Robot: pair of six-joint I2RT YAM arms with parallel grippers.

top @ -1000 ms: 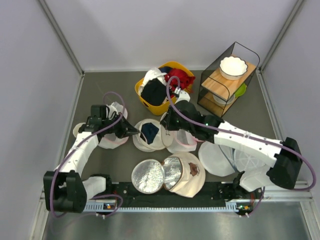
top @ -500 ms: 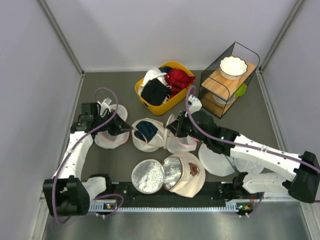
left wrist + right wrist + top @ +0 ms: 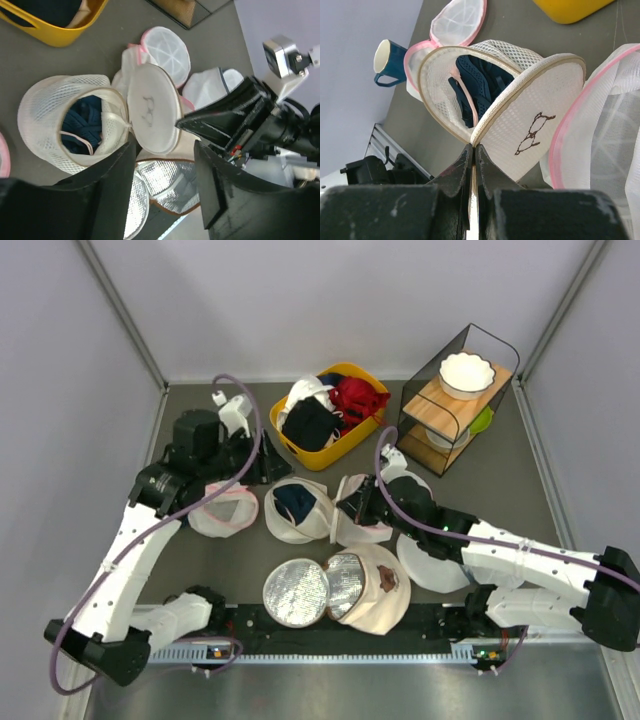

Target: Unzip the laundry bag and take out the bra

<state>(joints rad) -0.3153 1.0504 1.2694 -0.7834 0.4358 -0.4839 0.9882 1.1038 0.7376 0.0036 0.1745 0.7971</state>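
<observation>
Near the middle of the table, a little toward the left edge: laundry bag [image 3: 290,528]. Lies on its side with the zip undone and the mouth gaping. Holds the bra [image 3: 475,87] inside, seen through the opening as dark blue ribbed fabric with a pale pink strap across it. Round lid [image 3: 520,115], marked with small glasses, swung open toward the right edge and tilted up on its rim.

Right gripper [image 3: 473,149] clamped on the cream binding of that lid's rim, fingers meeting with only the thin edge between them. Left gripper [image 3: 164,150] spread wide, hanging above bag and lid, gripping nothing.

Beside the laundry bag toward the left edge, a pink-trimmed mesh bag [image 3: 225,512]. On the lid's other side, touching it, a second pink-trimmed bag [image 3: 600,125].

Toward the far edge, a yellow basket [image 3: 300,455] heaped with clothes. Toward the far right corner, a wire rack [image 3: 432,398] with a white bowl [image 3: 467,373] on its top shelf. Close to the near edge, a silver disc [image 3: 297,592].
</observation>
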